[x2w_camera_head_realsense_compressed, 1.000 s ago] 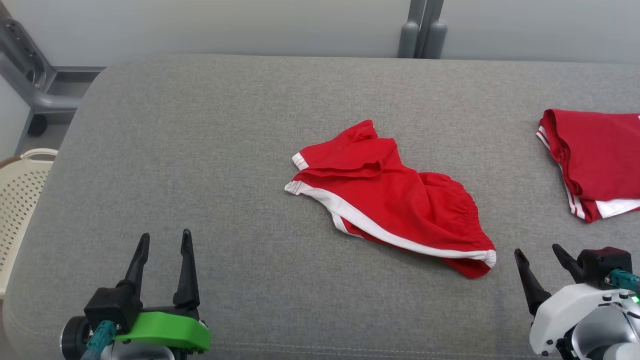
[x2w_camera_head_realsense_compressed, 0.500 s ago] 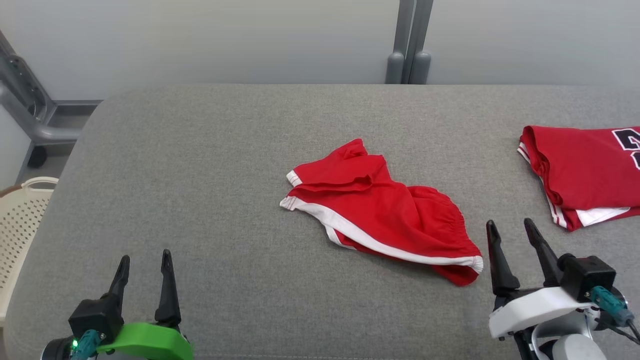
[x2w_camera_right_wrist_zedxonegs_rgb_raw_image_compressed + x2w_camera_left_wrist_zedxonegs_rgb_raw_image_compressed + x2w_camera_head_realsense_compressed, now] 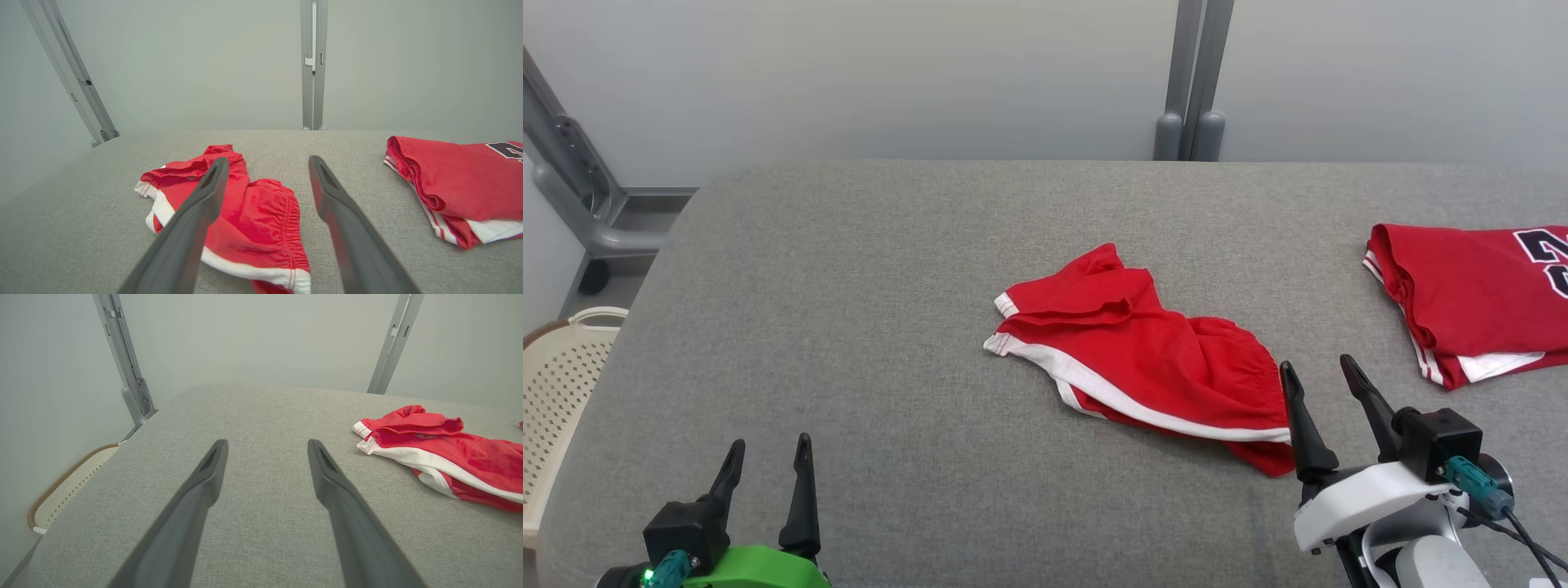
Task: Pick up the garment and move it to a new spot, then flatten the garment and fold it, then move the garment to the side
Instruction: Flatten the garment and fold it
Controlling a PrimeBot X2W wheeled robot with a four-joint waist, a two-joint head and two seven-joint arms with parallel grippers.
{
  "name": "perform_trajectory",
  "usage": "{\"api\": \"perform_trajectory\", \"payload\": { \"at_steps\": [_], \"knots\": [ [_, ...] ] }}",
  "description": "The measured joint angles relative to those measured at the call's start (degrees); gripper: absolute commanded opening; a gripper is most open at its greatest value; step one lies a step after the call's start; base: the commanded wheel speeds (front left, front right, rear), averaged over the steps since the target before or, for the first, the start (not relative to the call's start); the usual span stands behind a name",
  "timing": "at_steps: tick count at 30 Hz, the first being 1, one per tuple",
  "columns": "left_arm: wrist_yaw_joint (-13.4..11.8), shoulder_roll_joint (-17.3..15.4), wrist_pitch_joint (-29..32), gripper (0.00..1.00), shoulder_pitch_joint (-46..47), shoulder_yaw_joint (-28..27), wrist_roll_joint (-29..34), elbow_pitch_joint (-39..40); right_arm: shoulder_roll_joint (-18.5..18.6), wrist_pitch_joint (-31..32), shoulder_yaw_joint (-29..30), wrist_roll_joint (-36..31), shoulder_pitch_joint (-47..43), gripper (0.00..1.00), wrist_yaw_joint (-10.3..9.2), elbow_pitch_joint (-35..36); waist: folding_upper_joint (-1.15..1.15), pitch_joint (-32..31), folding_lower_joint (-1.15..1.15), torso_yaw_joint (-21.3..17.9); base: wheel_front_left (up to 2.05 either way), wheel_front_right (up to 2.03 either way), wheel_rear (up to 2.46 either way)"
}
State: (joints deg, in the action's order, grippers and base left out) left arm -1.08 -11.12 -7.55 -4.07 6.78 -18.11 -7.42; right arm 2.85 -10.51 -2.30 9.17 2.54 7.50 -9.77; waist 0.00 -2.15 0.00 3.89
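Note:
The garment [image 3: 1152, 359], red shorts with white trim, lies crumpled in the middle of the grey padded table [image 3: 866, 278]; the left wrist view has the garment [image 3: 441, 453] at its right, and the right wrist view has the garment [image 3: 253, 212] under the fingers. My right gripper [image 3: 1317, 371] is open just beside the shorts' right end, at the elastic waistband, nothing between its fingers [image 3: 200, 212]. My left gripper [image 3: 769, 448] is open at the lower left, over bare fabric, well away from the shorts, fingers [image 3: 204, 490] empty.
A folded red jersey [image 3: 1470, 294] with dark numerals and white trim lies at the table's right side; the right wrist view shows that jersey [image 3: 457, 179] too. A cream perforated basket [image 3: 560, 384] stands off the table's left edge. Grey frame posts [image 3: 1188, 82] rise behind the table.
The head camera has tilted up, so the whole picture slid down. My right gripper has come forward and left, up to the shorts' waistband end. The shorts lie as before.

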Motion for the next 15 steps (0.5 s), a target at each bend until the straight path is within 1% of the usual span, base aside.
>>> {"api": "perform_trajectory", "payload": {
  "at_steps": [10,15],
  "knots": [
    [0.15,0.14,0.43,1.00,0.01,0.65,-0.82,0.19,0.00,0.85,-0.55,-0.19,0.00,1.00,0.00,-0.30,0.00,0.54,0.00,-0.27,0.00,0.00,0.00],
    [0.66,0.09,0.79,1.00,0.41,1.35,-1.01,-0.09,0.00,1.63,-0.10,-1.21,0.09,1.00,0.00,0.30,0.00,0.99,0.00,-0.27,0.00,0.00,0.00]
  ]
}}
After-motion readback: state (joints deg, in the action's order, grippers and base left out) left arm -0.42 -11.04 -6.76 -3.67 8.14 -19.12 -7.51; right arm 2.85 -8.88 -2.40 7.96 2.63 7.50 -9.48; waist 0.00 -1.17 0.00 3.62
